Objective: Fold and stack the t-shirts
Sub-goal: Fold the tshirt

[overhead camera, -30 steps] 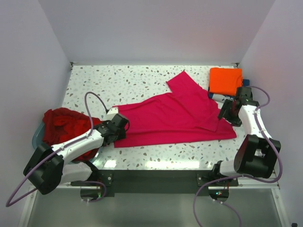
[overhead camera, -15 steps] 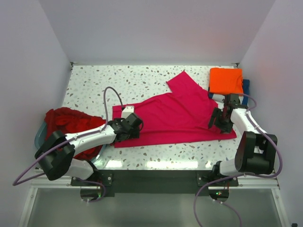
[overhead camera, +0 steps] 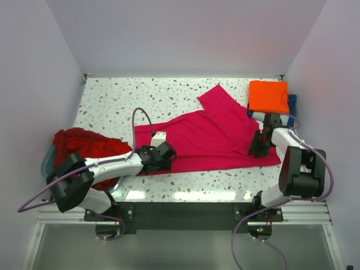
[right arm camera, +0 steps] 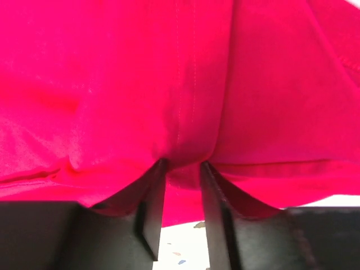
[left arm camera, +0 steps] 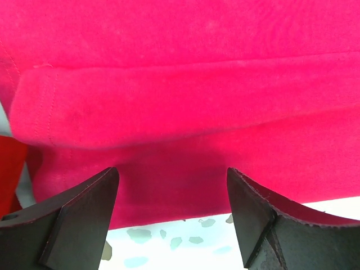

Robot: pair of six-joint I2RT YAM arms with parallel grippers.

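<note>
The magenta-pink t-shirt (overhead camera: 214, 135) lies spread across the middle of the table, partly folded, one sleeve pointing to the far side. My left gripper (overhead camera: 166, 153) is open at the shirt's near left hem; in the left wrist view its fingers (left arm camera: 84, 214) straddle the hem of the pink cloth (left arm camera: 180, 84) with nothing between them. My right gripper (overhead camera: 260, 147) is at the shirt's right end. In the right wrist view it (right arm camera: 183, 169) pinches a bunched fold of the pink cloth (right arm camera: 112, 67). A folded orange t-shirt (overhead camera: 268, 95) lies on a navy one (overhead camera: 291, 102) at the far right.
Dark red t-shirts (overhead camera: 79, 149) are heaped in a pale blue tub (overhead camera: 48, 163) at the left edge, close beside my left arm. Speckled tabletop (overhead camera: 140, 101) shows beyond the pink shirt. White walls close the table on three sides.
My left gripper has slid right along the shirt's near hem and opened. My right gripper moved left and nearer onto the shirt's right end and closed on a fold of it.
</note>
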